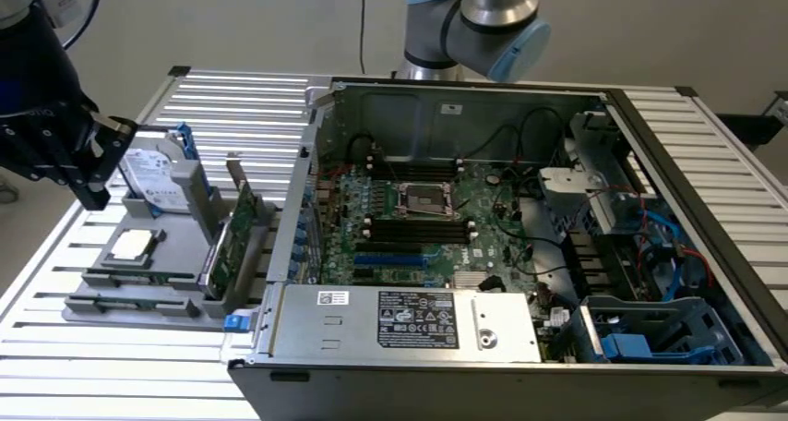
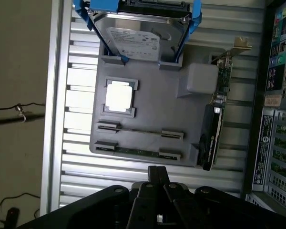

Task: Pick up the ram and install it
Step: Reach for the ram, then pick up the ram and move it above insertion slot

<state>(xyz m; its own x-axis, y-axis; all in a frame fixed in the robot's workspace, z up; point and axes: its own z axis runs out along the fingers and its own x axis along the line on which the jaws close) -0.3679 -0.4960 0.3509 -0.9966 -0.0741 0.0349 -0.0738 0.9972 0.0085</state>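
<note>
The ram [image 2: 137,152] is a thin green stick seen edge-on, lying in the outer holder of the grey fixture [image 2: 157,109], the holder farthest from the processor. A second holder [image 2: 140,130] beside it shows just a thin line. My gripper [image 2: 157,171] is shut with nothing between its fingers, and it hovers above the slatted table just outside the fixture's edge, close to the ram. In the exterior view the black gripper [image 1: 94,192] hangs over the fixture [image 1: 173,255] on the exterior view's left. The ram [image 1: 124,303] rests low at the fixture's front.
On the fixture stand a hard drive [image 2: 138,36] in a blue frame, a processor [image 2: 119,96] and an upright green expansion card [image 1: 234,236]. The open computer case [image 1: 518,236] fills the exterior view's right, with black memory slots [image 1: 419,227] by the processor socket. Cables lie off the table's side.
</note>
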